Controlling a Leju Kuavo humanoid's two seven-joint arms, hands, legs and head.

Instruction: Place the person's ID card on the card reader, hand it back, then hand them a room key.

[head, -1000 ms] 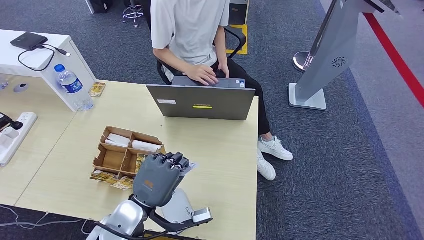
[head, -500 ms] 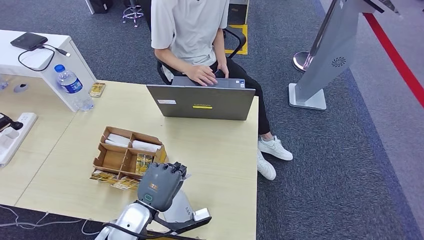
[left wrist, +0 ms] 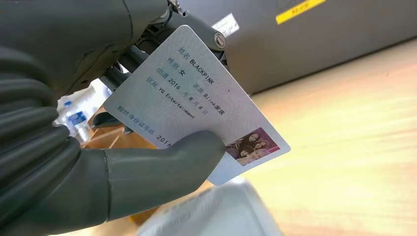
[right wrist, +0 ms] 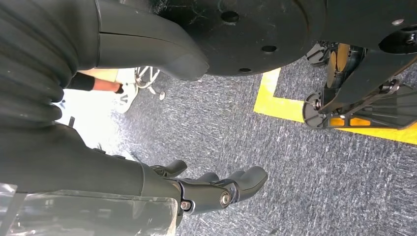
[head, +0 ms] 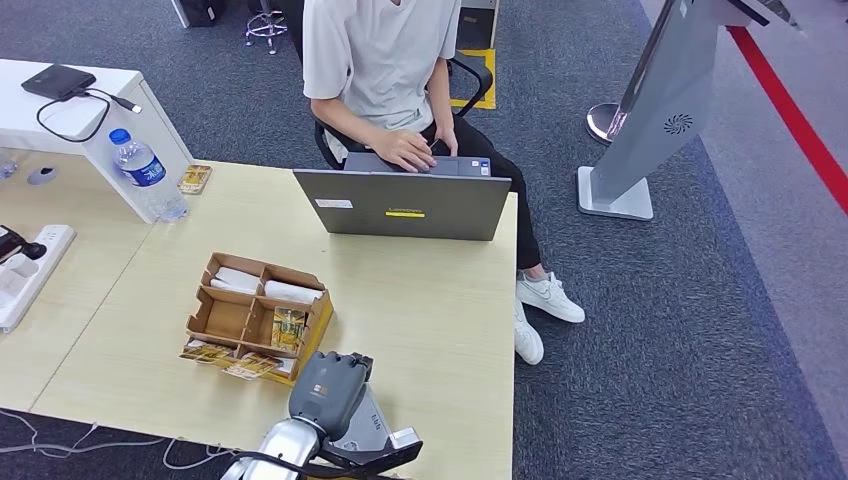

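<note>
The left robot hand [left wrist: 98, 147] is pinching the ID card [left wrist: 196, 103] just above the card reader [head: 362, 425] at the table [head: 440, 320] edge, where a thin pinch could be letting it slip.

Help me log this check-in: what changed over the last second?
The left hand, holding the ID card, drew back from beside the cardboard organizer toward the card reader at the table's near edge. The laptop and water bottle stayed put.
</note>
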